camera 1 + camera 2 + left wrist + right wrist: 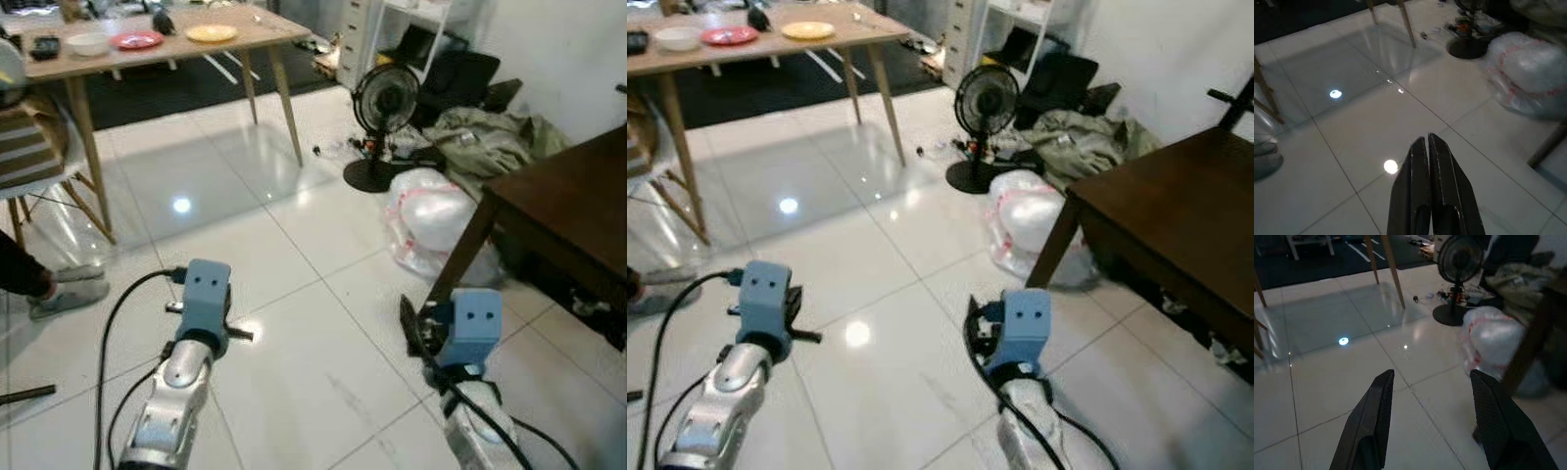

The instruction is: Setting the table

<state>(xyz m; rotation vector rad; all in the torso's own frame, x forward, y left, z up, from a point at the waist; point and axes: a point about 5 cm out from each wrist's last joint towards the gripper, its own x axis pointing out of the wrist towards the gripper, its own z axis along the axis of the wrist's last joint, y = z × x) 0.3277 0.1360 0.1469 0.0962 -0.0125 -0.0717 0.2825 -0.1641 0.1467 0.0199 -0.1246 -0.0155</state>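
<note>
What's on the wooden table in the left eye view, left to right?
Dark object → white bowl → red plate → yellow plate, all on the wooden table.

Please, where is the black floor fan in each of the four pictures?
Left eye view: black floor fan, upper right of centre, on the white tiles.
Right eye view: same fan, just right of centre, upper part.
Left wrist view: its round base beside the plastic bag.
Right wrist view: fan whole, beyond the open fingers.
Shared landmark: the white plastic bag beside it.
</note>
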